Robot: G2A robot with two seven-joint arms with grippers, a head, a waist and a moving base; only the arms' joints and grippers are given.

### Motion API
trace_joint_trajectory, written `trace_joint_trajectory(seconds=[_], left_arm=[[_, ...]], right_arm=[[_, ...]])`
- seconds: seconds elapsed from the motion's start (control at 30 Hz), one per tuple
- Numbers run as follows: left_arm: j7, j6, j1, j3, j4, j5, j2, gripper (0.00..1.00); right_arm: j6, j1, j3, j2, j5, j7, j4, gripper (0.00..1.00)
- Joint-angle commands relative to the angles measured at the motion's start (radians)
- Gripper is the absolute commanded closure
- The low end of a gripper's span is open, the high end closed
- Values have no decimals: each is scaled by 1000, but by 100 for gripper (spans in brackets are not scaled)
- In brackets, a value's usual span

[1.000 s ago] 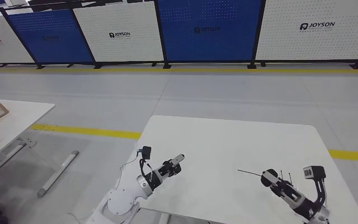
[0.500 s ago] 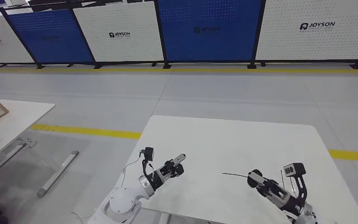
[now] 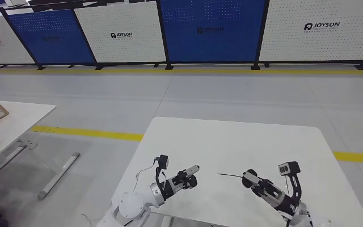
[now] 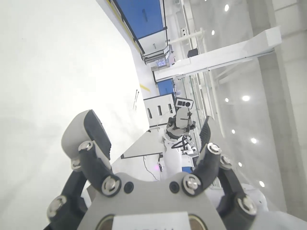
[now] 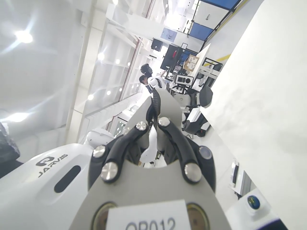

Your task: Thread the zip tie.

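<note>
**Black tie (image 3: 229, 176) may flex and miss**

The right gripper (image 3: 245, 177) is clenched on one end of the tie. The rest sticks out over the table (image 3: 238, 136) toward the left gripper (image 3: 193, 175), near it but apart. The left jaws are spread, holding nothing.

Risks as I judge them:
- The thin strap flexes, so the tip wanders and the left fingers close on air.
- A pinch this near the end lets it pivot in the grip.
- The head's orientation is too small to tell, so threading could start the wrong way round.

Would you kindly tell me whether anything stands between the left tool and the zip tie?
Nothing visible does. The zip tie, gripped by the right tool, points its free end toward the open left tool.
</note>
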Motion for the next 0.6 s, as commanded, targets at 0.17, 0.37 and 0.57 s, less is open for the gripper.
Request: trace_joint_trajectory(seconds=[0.17,0.37,0.57], left_arm=[[-5,7,-24,41,19,-47,-5,0],[-5,7,-24,41,19,-47,-5,0],[-37,6,-37,69,18,-176,-11,0]], right_arm=[[27,30,-28,-2,-30,1,28,100],[33,29,-31,-3,-39,-17,28,100],[27,53,-99,-16,-126,-150,27,100]])
